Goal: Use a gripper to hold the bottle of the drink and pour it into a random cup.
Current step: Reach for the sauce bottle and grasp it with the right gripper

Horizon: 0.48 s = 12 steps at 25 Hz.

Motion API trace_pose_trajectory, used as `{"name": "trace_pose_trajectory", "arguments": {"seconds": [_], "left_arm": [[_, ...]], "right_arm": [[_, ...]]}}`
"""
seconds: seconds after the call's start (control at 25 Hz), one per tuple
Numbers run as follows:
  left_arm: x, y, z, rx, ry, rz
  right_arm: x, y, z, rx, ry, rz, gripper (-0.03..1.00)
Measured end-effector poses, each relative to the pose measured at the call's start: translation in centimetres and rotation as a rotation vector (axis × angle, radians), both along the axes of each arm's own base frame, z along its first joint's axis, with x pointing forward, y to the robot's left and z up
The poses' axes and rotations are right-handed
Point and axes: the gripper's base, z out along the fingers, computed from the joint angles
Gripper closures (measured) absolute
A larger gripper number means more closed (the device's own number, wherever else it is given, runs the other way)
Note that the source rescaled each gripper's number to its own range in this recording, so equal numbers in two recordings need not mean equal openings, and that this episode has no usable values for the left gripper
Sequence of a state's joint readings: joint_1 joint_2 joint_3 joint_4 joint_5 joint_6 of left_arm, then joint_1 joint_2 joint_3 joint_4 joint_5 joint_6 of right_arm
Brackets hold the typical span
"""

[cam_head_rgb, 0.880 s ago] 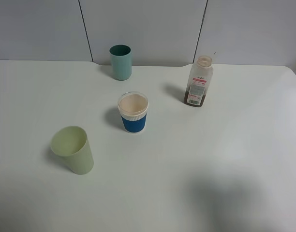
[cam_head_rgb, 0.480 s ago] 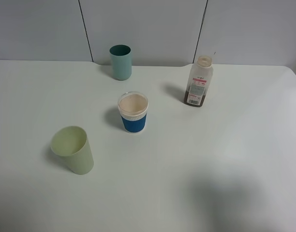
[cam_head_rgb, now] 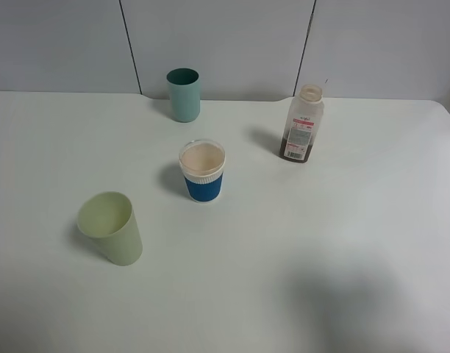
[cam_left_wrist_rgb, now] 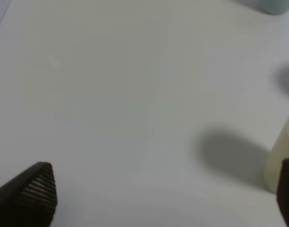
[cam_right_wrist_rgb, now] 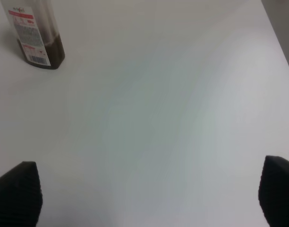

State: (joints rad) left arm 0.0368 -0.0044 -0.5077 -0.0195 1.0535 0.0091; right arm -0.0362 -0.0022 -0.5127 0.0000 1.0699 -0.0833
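The bottle [cam_head_rgb: 301,125] stands upright on the table [cam_head_rgb: 343,220], apart from the cup [cam_head_rgb: 203,175]; the left gripper [cam_left_wrist_rgb: 161,194] and right gripper [cam_right_wrist_rgb: 147,191] both have jaws spread wide.

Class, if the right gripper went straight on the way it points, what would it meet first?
Likely only bare table; the bottle stands aside from the line of the right gripper, though depth is unclear.

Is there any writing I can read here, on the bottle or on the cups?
On the bottle: the label has small print and a red stripe, too blurred to read in any view.
On the blue cup, teal cup and green cup: no writing shows.
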Motion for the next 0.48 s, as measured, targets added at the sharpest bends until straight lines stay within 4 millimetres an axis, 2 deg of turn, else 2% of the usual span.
{"name": "trace_pose_trajectory", "arguments": {"seconds": [0.48], "left_arm": [[0.00,0.00,0.00,0.000,0.000,0.000]], "right_arm": [[0.00,0.00,0.00,0.000,0.000,0.000,0.10]]}}
